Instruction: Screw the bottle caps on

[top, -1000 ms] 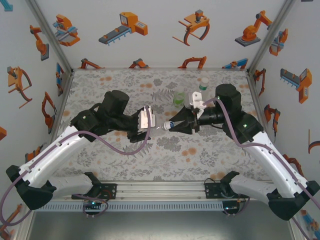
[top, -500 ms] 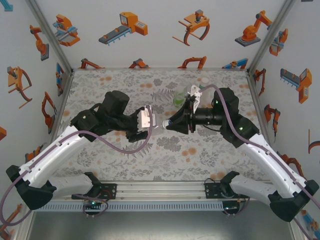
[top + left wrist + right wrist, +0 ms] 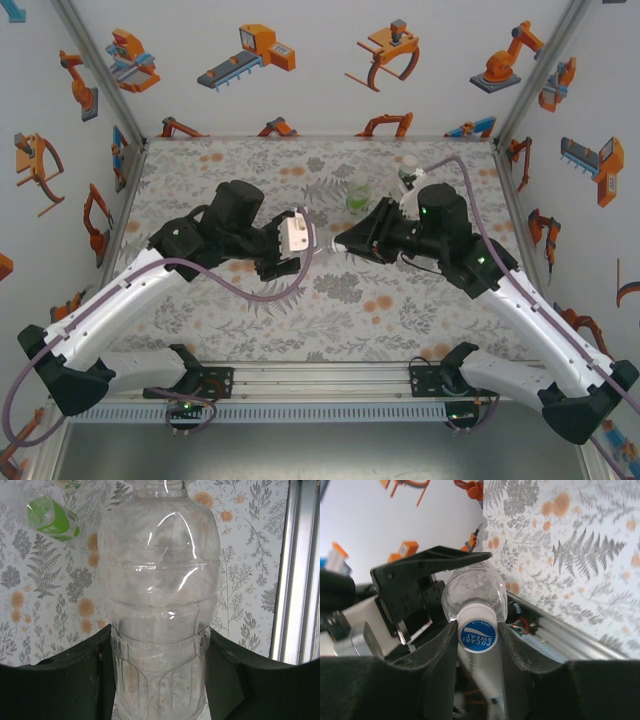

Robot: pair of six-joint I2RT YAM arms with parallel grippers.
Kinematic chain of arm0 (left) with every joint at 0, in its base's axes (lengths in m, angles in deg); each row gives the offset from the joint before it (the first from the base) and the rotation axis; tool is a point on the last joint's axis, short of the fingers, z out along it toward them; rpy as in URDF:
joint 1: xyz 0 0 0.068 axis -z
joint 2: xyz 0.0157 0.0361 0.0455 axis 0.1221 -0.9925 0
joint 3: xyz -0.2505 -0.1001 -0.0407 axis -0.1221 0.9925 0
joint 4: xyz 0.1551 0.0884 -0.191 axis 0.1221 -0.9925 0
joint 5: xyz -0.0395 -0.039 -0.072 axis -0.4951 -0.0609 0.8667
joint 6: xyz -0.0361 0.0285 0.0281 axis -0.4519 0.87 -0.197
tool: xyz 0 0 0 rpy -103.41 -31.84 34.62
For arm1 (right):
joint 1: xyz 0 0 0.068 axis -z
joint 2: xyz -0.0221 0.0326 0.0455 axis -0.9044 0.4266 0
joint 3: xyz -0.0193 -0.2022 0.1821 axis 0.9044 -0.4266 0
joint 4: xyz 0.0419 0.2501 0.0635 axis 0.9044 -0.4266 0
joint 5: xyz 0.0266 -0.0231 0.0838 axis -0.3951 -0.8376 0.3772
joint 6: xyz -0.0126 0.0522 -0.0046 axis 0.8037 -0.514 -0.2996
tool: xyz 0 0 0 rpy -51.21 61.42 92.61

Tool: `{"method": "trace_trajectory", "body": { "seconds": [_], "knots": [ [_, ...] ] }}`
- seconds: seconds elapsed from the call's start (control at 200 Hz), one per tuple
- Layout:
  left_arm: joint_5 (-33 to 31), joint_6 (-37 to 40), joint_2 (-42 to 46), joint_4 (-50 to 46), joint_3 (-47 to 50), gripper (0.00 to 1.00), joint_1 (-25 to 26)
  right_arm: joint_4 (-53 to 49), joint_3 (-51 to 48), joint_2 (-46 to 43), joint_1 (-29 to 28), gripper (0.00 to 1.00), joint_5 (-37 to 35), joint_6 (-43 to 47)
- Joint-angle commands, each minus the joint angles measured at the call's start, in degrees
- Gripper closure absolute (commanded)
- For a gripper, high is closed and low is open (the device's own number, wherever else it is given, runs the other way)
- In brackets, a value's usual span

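Note:
A plain clear bottle (image 3: 159, 580) lies level above the table, and my left gripper (image 3: 159, 630) is shut round its ribbed lower body. In the top view the left gripper (image 3: 306, 243) and the right gripper (image 3: 340, 240) meet nose to nose at the middle of the table. The right gripper (image 3: 477, 630) is shut on a white bottle cap (image 3: 477, 635) with a blue printed top, which sits on that bottle's neck (image 3: 472, 592). A green-tinted bottle (image 3: 358, 198) stands just behind the grippers. Another bottle (image 3: 408, 168), with a green label band and a white top, stands further back right.
The floral table (image 3: 250, 320) is walled by white panels with orange robot prints. An aluminium rail (image 3: 300, 570) runs along the table's edge. A bottle with a green label (image 3: 52, 520) shows beyond the held one. Both arms span the table's middle.
The right wrist has rolled about its own axis with the cap in its jaws. Both grippers have drifted slightly toward the back. The left gripper's hold on the bottle is unchanged.

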Motion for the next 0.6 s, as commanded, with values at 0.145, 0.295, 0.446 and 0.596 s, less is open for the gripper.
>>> {"method": "trace_trajectory", "body": {
  "seconds": [0.145, 0.295, 0.446, 0.596],
  "knots": [
    [3.1, 0.0, 0.5, 3.8, -0.9, 0.95, 0.3, 0.5, 2.1, 0.8, -0.2, 1.0, -4.8, -6.7],
    [4.4, -2.2, 1.1, 5.2, -0.9, 0.97, 0.3, 5.6, 4.1, -2.3, -0.1, 0.56, -7.9, 8.6],
    [6.6, -6.0, 2.8, 10.6, 0.1, 0.99, 0.3, 9.8, 8.5, -3.7, -0.1, 0.44, -8.6, 22.5],
    [10.2, -12.7, 4.5, 18.9, 1.4, 0.99, 0.2, 25.2, 8.7, -5.4, -0.1, 0.44, -1.5, 33.3]
  ]
}}
